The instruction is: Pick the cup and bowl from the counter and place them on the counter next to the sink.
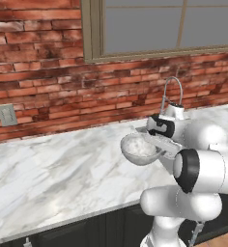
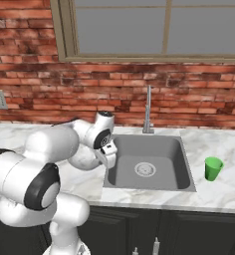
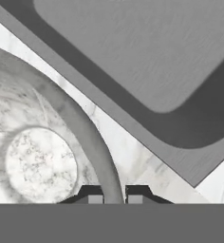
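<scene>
- Far left, you have a long stretch of bare counter [image 1: 53, 169] under the brick wall [image 1: 38, 62]; nothing stands there to bump.
- Next comes the bowl [image 1: 139, 148], down at the marble and held by its rim at the end of the arm, just left of the sink [image 2: 149, 167].
- Your gripper [image 3: 115, 197] is closed on that rim: in the hand view the two dark tips sit either side of the grey edge, one inside and one outside.
- That pinch is thin, I judge. A rim hold on a wide bowl can let it swing or slip out if you move fast or twist the wrist.
- Beside the bowl, the hand view shows a narrow strip of marble and then the basin edge. Release too far right and the bowl may tip or slide into the sink.
- The faucet [image 2: 148, 112] stands behind the basin; a high sweep to the right could clip it.
- Far right, the cup [image 2: 213, 168] stands upright on the counter beyond the sink, so that half looks done.
- The bowl is already down at the counter; open the gripper and back away.
</scene>
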